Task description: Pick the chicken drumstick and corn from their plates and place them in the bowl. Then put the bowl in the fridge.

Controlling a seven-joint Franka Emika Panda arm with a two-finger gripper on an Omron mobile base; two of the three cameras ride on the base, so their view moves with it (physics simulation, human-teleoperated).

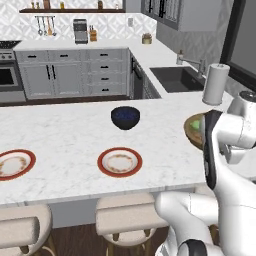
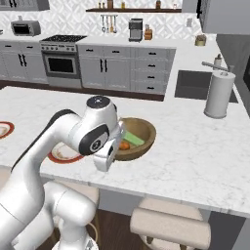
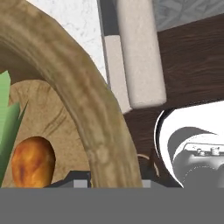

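The tan wooden bowl (image 2: 145, 128) rests on the marble counter near its front edge, and its rim (image 3: 87, 96) curves across the hand view. Inside lie the golden-brown chicken drumstick (image 3: 33, 160) (image 2: 125, 145) and the corn, of which the green husk (image 3: 8, 116) (image 2: 134, 140) shows. My gripper (image 2: 111, 158) (image 3: 114, 179) points down over the bowl's near rim, one dark fingertip (image 3: 81, 181) inside and one outside, shut on the rim. Both red-rimmed plates (image 1: 119, 162) (image 1: 14, 164) are bare. In the left base view my arm covers most of the bowl (image 1: 192, 127). The fridge is out of view.
A dark blue-black bowl (image 1: 125, 117) stands mid-counter. A paper towel roll (image 2: 219, 93) and a sink (image 1: 176, 78) are behind the wooden bowl. Padded stools (image 1: 125, 215) (image 2: 171, 224) (image 3: 135, 52) line the counter's front edge.
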